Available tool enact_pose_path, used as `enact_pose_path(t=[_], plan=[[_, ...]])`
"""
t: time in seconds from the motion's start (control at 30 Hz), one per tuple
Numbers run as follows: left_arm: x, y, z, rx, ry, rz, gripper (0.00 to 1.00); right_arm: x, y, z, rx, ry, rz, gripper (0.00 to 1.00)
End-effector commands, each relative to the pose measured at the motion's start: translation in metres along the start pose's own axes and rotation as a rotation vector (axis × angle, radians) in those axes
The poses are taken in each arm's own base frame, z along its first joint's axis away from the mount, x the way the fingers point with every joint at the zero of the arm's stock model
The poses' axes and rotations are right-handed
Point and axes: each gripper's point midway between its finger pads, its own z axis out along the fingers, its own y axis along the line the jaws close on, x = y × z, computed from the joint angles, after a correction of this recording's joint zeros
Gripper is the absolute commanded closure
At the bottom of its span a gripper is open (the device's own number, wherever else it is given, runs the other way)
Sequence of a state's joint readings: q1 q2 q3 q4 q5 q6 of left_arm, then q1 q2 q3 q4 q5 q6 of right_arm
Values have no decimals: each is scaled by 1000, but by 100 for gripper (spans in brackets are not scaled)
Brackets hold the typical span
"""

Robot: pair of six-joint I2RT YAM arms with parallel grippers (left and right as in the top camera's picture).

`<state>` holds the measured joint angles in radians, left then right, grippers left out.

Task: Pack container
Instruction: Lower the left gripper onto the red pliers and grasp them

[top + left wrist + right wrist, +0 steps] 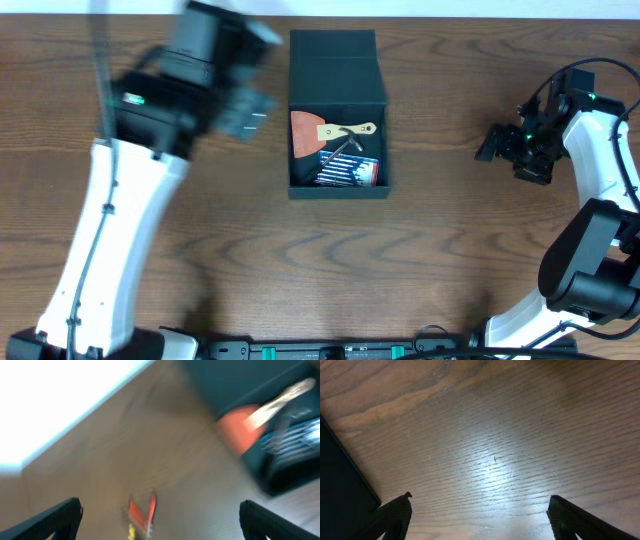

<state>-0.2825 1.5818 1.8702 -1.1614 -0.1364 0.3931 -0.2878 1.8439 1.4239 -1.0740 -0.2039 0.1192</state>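
Overhead, the container (pixel 337 65) lies open on the desk (pixel 450 250), a scraper (pixel 328 131) inside; left hand (pixel 160 520) spread wide, empty. Right hand (pixel 480 515) likewise gapes, holding nothing.

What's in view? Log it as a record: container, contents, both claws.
container: dark teal box, lid open, mid-table
contents: orange scraper, blue tool packet
left claw: open, empty, view blurred, container at upper right
right claw: open, empty, over bare table
unclear: small red-yellow item on the wood, too blurred to name
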Motion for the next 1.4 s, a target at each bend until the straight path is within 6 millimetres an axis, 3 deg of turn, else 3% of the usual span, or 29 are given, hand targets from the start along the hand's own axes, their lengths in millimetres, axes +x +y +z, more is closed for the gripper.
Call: enact_pose_path(t=[0.0,0.1,0.27,0.43,0.6,0.8,1.13,1.37], plan=[[58,35,47,12,229,-171,1,1,2,1,-12,6,7,11],[93,59,71,38,332,-262,2,0,3,1,-14,3,6,10],[129,69,116,109,462,-340,1,-2,3,1,-15,-8,4,11],[153,47,160,256,574,-255,3,-4,3,1,-15,-13,3,11],[171,27,188,374,641,-188,9,-3,3,1,-15,-12,3,11],[191,13,211,454,702,-111,24,-4,3,1,-15,-13,3,12],[221,-7,242,529,805,-110,30,-3,3,1,-15,-12,3,12],[222,-7,250,522,796,-110,32,-4,3,1,-15,-13,2,12]])
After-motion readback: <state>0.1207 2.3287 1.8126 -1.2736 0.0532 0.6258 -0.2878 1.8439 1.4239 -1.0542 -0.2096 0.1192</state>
